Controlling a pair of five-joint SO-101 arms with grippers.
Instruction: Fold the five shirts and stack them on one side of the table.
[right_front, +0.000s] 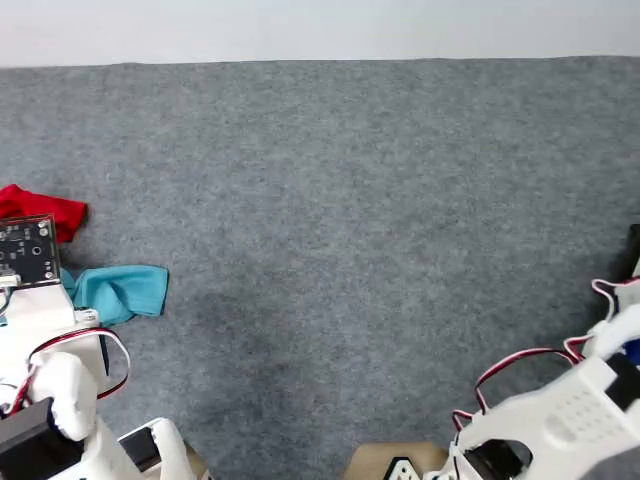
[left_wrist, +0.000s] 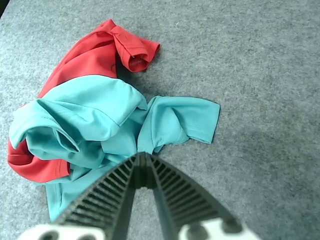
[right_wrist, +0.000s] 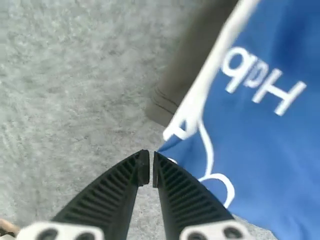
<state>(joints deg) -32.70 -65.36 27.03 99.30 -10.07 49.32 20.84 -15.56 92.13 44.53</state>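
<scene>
A crumpled teal shirt (left_wrist: 95, 125) lies on top of a red shirt (left_wrist: 95, 52) on the grey mat. My left gripper (left_wrist: 144, 159) is shut, with its tips high over the teal shirt's near edge. In the high view the teal shirt (right_front: 120, 290) and red shirt (right_front: 40, 210) sit at the table's left edge beside the left arm (right_front: 45, 330). A blue shirt (right_wrist: 260, 135) with white print lies over a dark olive shirt (right_wrist: 195, 65). My right gripper (right_wrist: 149, 161) is shut, its tips at the blue shirt's corner.
The grey felt mat (right_front: 350, 220) covers the table up to a pale wall at the back. The right arm (right_front: 560, 415) sits at the front right corner, with red and white cables looping off it. A tan block (right_front: 385, 462) is at the front edge.
</scene>
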